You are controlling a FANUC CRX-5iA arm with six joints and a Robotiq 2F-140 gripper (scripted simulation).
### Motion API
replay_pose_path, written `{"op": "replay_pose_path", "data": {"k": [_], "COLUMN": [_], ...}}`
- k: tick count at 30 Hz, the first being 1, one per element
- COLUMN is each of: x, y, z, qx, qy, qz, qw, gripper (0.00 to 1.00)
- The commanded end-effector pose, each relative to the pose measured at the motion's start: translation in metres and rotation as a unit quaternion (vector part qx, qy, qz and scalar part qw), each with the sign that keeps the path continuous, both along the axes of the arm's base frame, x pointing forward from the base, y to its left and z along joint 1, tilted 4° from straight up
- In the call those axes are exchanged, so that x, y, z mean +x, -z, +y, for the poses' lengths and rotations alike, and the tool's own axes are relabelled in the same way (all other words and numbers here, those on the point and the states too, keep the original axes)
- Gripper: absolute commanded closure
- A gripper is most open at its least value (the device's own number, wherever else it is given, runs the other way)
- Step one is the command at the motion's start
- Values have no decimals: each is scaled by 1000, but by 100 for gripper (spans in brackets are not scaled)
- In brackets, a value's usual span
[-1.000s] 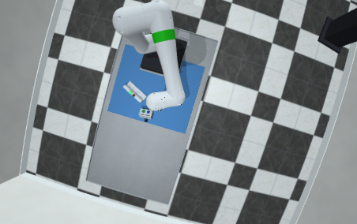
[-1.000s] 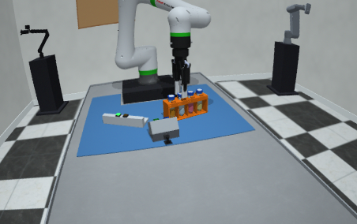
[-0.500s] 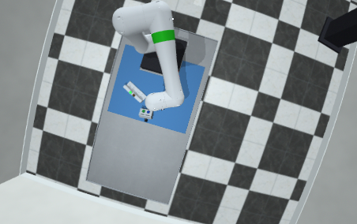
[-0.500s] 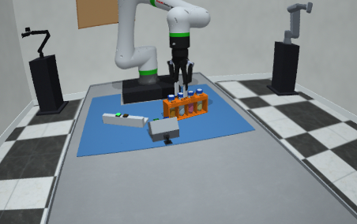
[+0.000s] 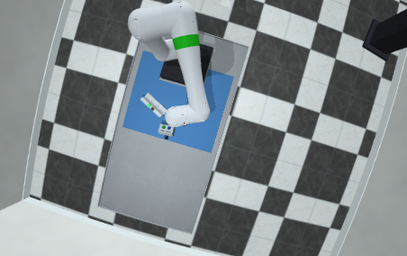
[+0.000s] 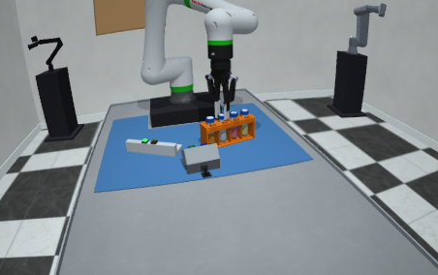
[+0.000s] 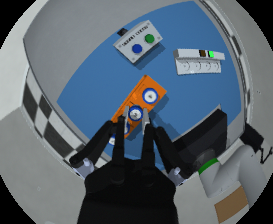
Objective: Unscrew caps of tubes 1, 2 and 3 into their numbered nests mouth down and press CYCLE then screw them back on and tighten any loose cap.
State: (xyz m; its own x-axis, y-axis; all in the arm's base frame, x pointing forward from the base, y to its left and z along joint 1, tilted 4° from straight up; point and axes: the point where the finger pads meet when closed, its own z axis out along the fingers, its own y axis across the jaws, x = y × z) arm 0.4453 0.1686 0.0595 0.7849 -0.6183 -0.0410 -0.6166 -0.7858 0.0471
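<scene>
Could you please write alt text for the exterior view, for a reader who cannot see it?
A white robot arm reaches down with its gripper shut on a blue cap in the orange tube rack, which holds four capped tubes on a blue mat. Two grey consoles sit nearby.

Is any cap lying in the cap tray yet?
No, the exterior view shows blue caps on all four tubes in the orange station.
</scene>
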Motion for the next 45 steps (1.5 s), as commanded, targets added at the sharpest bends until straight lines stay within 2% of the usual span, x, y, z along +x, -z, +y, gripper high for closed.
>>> {"op": "replay_pose_path", "data": {"k": [1,3,5,10,14,20,22,23,29,30,42,45], "x": [0,0,0,0,0,0,0,0,0,0,0,0], "y": [0,0,0,1,1,1,1,1,1,1,1,1], "z": [0,0,0,0,0,0,0,0,0,0,0,0], "qx": [-4,-7,-7,-15,-21,-28,-28,-30,-30,-30,-30,-24], "qy": [71,120,120,243,338,467,467,495,495,495,495,384], "qz": [-1,-1,-1,-3,-4,-5,-5,-6,-6,-6,-6,-5], "qw": [997,993,993,970,941,884,884,868,868,868,868,923], "gripper": [100,100,100,100,100,100,100,100,100,65,65,65]}}
